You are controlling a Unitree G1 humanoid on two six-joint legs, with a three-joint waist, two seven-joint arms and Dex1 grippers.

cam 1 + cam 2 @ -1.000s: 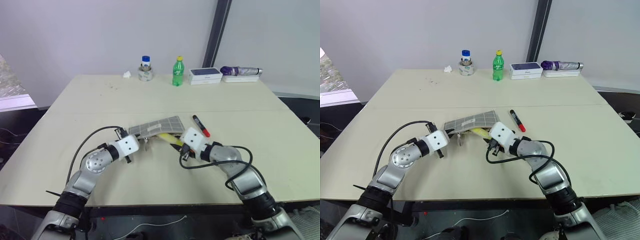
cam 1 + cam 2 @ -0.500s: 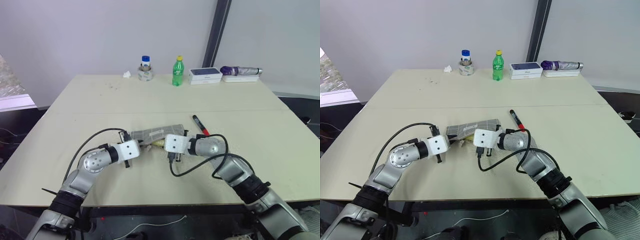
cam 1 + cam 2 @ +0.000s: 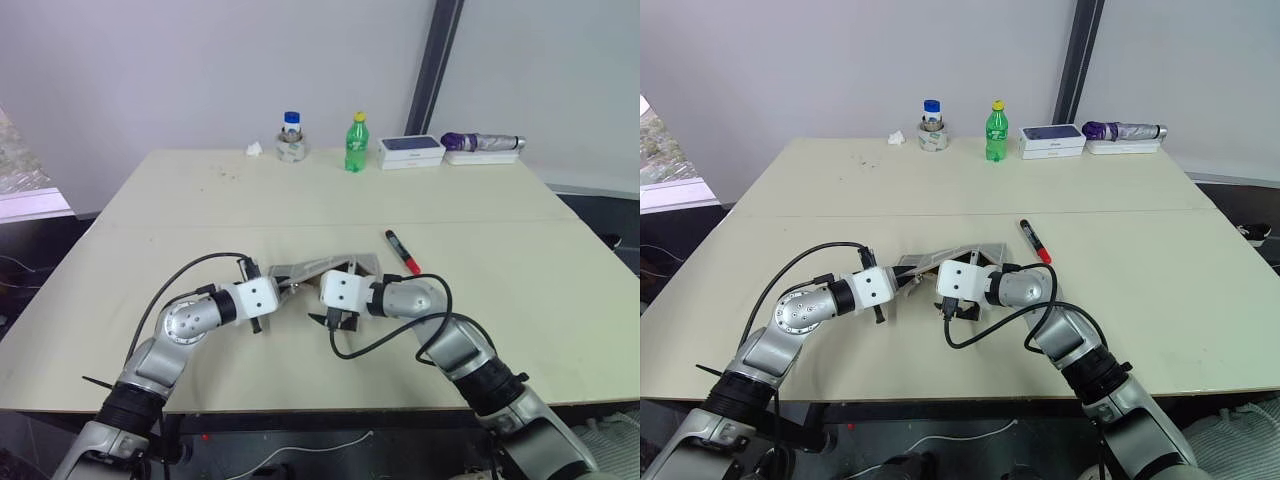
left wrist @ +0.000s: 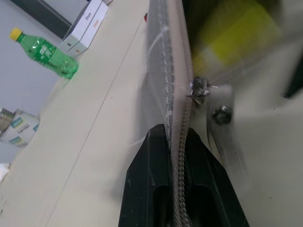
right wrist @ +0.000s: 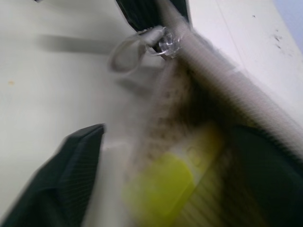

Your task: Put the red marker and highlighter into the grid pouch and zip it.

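The grey grid pouch [image 3: 325, 268] gapes, pinched at its zipper edge by the left tool [image 4: 179, 156]. The yellow highlighter [image 5: 163, 187] lies blurred inside. The right tool [image 3: 332, 318] stands wide at the mouth, hiding it.

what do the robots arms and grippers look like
Both arms are silver-grey metal with rounded joints, black forearm sections and loose black cables. Each ends in a white boxy wrist block: left gripper, right gripper. The fingers are matt black.

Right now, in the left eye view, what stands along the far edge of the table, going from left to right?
Crumpled white paper scrap → tape roll with a blue-capped bottle standing in it → green plastic bottle with a yellow cap → flat white box with a dark top → folded purple umbrella on a white tray.
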